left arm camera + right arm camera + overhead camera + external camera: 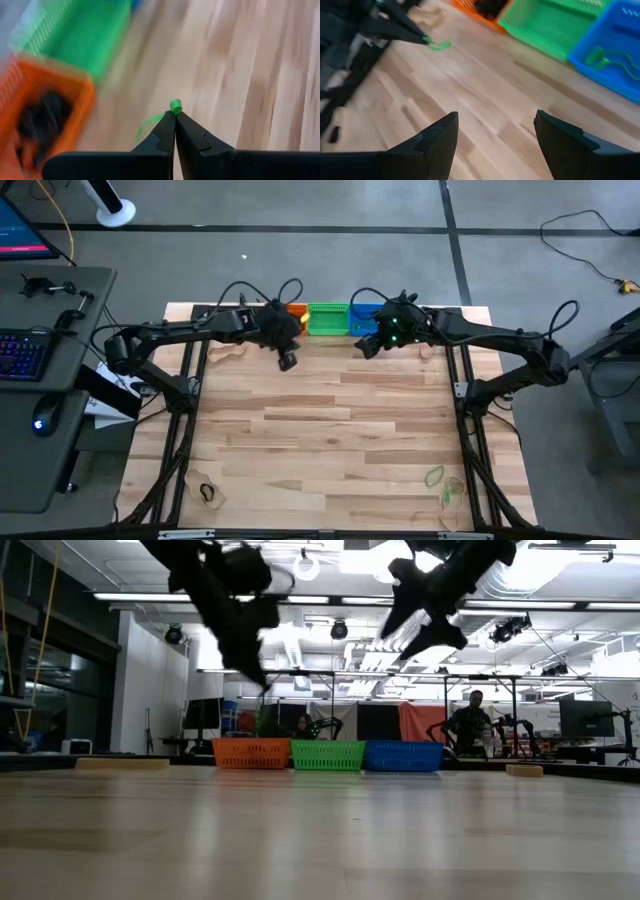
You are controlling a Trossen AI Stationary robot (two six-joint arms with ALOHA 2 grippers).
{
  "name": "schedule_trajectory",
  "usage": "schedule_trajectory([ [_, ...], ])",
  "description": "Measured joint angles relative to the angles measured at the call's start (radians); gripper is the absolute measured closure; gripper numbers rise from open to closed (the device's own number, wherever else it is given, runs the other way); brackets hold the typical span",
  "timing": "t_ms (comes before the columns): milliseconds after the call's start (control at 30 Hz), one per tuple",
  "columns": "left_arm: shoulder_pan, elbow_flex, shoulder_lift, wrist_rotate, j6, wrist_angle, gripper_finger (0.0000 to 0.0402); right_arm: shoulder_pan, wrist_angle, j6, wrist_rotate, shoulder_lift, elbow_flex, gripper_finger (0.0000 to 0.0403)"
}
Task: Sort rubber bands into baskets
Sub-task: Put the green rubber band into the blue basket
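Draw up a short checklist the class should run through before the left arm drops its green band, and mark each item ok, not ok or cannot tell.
1. Band held: ok. The left gripper has its fingers shut on a green rubber band.
2. Left gripper over a basket: not ok. In the high view it hangs above bare table, just in front of the orange basket.
3. Right gripper out of the way: ok. It is open and empty near the blue basket.
4. Which basket takes green bands: cannot tell. The blue basket already holds green loops, the orange one dark ones.
5. Green basket empty: cannot tell.
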Motion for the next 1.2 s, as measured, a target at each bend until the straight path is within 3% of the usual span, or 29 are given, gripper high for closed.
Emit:
schedule_trajectory([
  [200, -0.005, 0.001, 0.054, 0.015, -0.068, 0.339, 0.0401, 0.0, 0.189, -0.008, -0.021, -0.083, 0.0, 0.0153],
  [367, -0.01, 0.006, 0.184, 0.014, -0.167, 0.657, 0.0401, -0.008, 0.283, -0.018, -0.011, -0.183, 0.0, 0.0153],
  [467, -0.01, 0.079, 0.283, 0.014, -0.255, 0.737, 0.0401, -0.008, 0.283, -0.019, 0.037, -0.224, 0.001, 0.0153],
  [667, -0.01, 0.341, 0.5, -0.004, -0.328, 0.664, 0.0401, -0.008, 0.278, -0.017, 0.109, -0.246, 0.001, 0.0153],
  [900, 0.001, 0.651, 0.706, -0.068, -0.336, 0.487, 0.0401, -0.006, 0.277, -0.016, 0.118, -0.236, 0.001, 0.0153],
  [1067, 0.005, 0.774, 0.773, -0.151, -0.277, 0.339, 0.0398, 0.0, 0.277, 0.002, 0.118, -0.235, 0.001, 0.0153],
  [1200, 0.005, 0.783, 0.776, -0.173, -0.236, 0.329, 0.0372, 0.0, 0.277, 0.003, 0.118, -0.236, 0.001, 0.0153],
])
